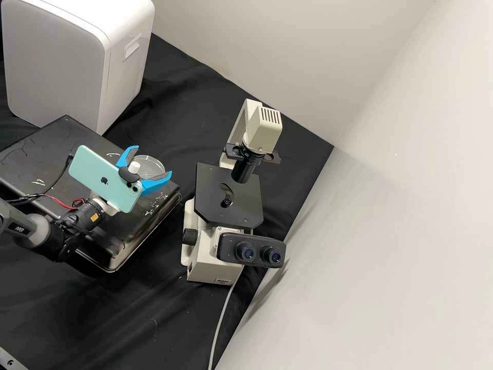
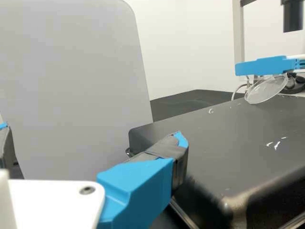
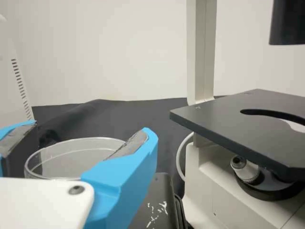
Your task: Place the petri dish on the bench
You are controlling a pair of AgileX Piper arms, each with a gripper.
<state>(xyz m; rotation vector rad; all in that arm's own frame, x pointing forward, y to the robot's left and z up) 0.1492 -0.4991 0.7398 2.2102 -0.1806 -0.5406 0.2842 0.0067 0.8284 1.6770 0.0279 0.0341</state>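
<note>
right tool (image 3: 88, 134) first: two bright blue fingers drawn in on the rim of a clear, shallow, round plastic petri dish (image 3: 66, 158), grasping it. the dish hangs over one corner of the scuffed black hard case (image 1: 46, 154), not lying on the lid. from the left wrist it reads tilted, one edge low toward the lid; touching or not, can't tell. left tool (image 2: 90, 134) sits low beside the case's edge, fingers spread wide, nothing between them. white-and-beige microscope (image 1: 226, 205) stands just beside the case, past the dish. black cloth-covered desk (image 1: 128, 318) lies under and all round the case.

judgement: the dish is not yet over the desk.
- carry it off the case to the cloth in front, well apart from the microscope.
- level the wrist before descending so the base lands flat.
- go down slowly until the base meets the cloth, then release.
- risk: opening early would likely let so light a dish tip or roll.
</note>
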